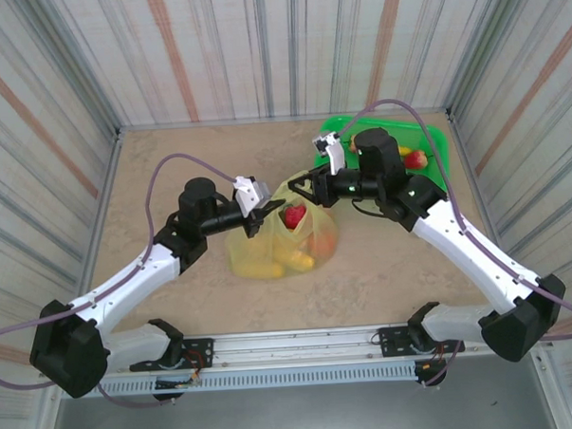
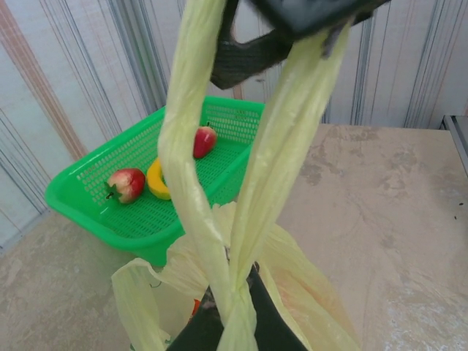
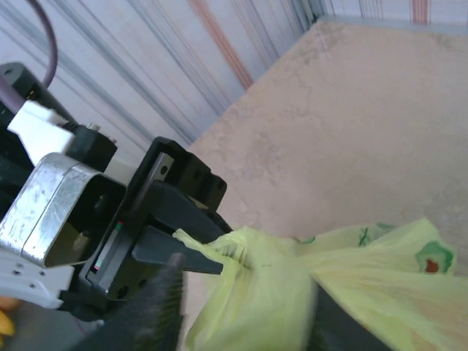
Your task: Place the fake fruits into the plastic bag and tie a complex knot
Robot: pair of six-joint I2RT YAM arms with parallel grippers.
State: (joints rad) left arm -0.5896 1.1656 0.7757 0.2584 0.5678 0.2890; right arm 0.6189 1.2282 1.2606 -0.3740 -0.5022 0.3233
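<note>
The yellow-green plastic bag (image 1: 280, 241) sits mid-table holding fake fruits: a red strawberry (image 1: 294, 215), an orange (image 1: 323, 243) and a banana (image 1: 290, 261). My left gripper (image 1: 264, 209) is shut on the bag's handles, which cross in a twist right at its jaws (image 2: 235, 311). The two handle strands (image 2: 183, 124) rise from there and loop over a finger of my right gripper (image 2: 248, 55). My right gripper (image 1: 302, 187) hovers over the bag mouth. In the right wrist view its blurred fingers (image 3: 146, 307) stand apart with bunched bag plastic (image 3: 270, 292) between them.
A bright green slotted basket (image 1: 433, 140) stands at the back right, behind the right arm. In it lie two red apples and a yellow piece (image 2: 156, 179). Striped walls (image 1: 260, 45) enclose the table on three sides.
</note>
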